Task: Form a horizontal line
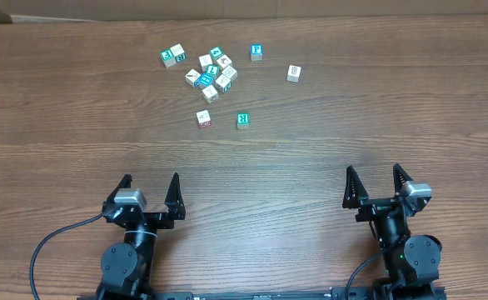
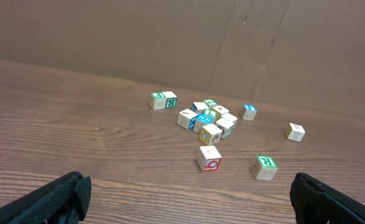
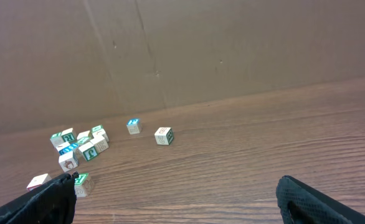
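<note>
Several small alphabet blocks lie at the far side of the table. A tight cluster (image 1: pixel 213 73) sits in the middle, also in the left wrist view (image 2: pixel 208 121), but at the left in the right wrist view (image 3: pixel 83 144). Loose blocks lie around it: a pair at the left (image 1: pixel 173 56), a blue one (image 1: pixel 256 52), a plain one at the right (image 1: pixel 293 73), a red-lettered one (image 1: pixel 204 118) and a green-lettered one (image 1: pixel 243 120). My left gripper (image 1: pixel 150 193) is open and empty near the front edge. My right gripper (image 1: pixel 378 185) is open and empty at the front right.
A brown cardboard wall (image 2: pixel 170 37) stands behind the table's far edge. Bare wood tabletop (image 1: pixel 261 175) lies between the grippers and the blocks.
</note>
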